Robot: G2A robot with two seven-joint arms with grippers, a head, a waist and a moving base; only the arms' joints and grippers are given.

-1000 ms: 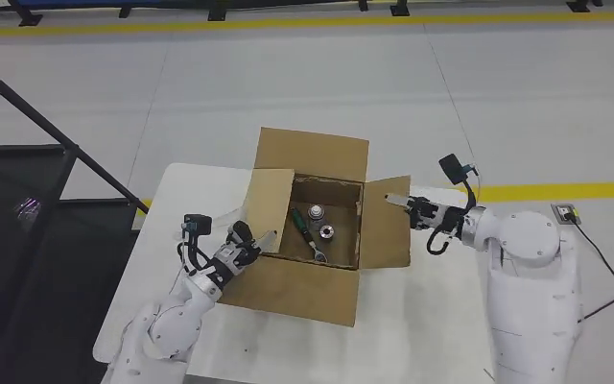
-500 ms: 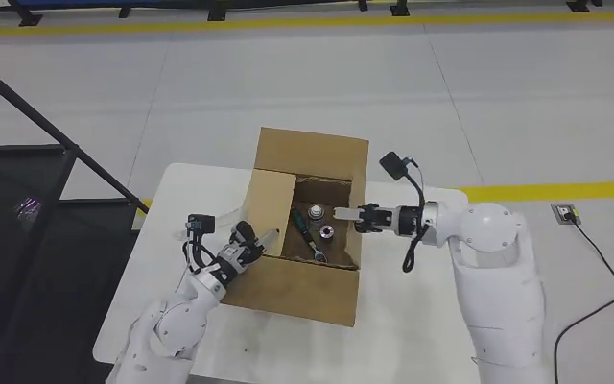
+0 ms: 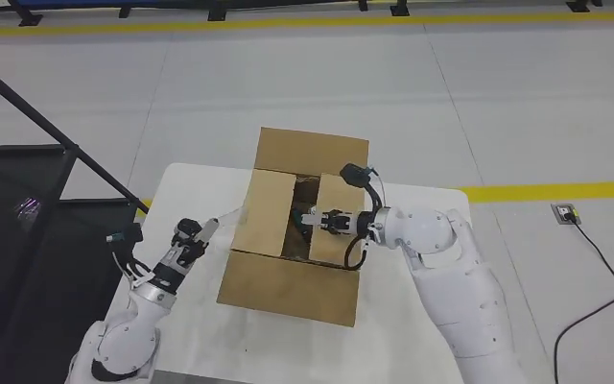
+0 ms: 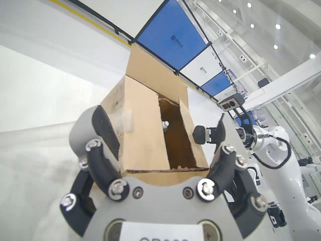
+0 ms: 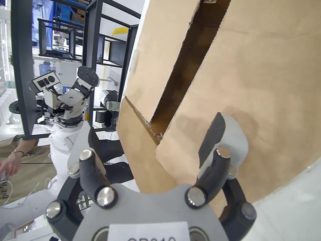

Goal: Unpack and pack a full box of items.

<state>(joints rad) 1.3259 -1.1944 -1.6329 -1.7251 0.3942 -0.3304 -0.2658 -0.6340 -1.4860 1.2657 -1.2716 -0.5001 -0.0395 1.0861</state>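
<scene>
The brown cardboard box (image 3: 288, 286) stands mid-table with its left flap (image 3: 267, 211) and right flap (image 3: 338, 192) folded nearly flat, a narrow gap between them. Through that gap a small metal-topped item (image 4: 164, 125) shows inside. My right gripper (image 3: 314, 219) is open over the right flap (image 5: 250, 76), one of its fingers (image 5: 220, 131) lying on the cardboard near the flap's inner edge. My left gripper (image 3: 195, 232) hangs open and holds nothing, off to the left of the box and clear of the left flap (image 4: 140, 126).
The far flap (image 3: 312, 152) leans outward, away from the box; the near flap (image 3: 288, 302) hangs outward toward me. The white table (image 3: 192, 187) has bare room left and right of the box. A black rack (image 3: 38, 192) stands beside the table's left edge.
My right gripper swept left across the box, folding the right flap down over the opening. The left flap folded inward, and my left gripper drew back left, away from the box.
</scene>
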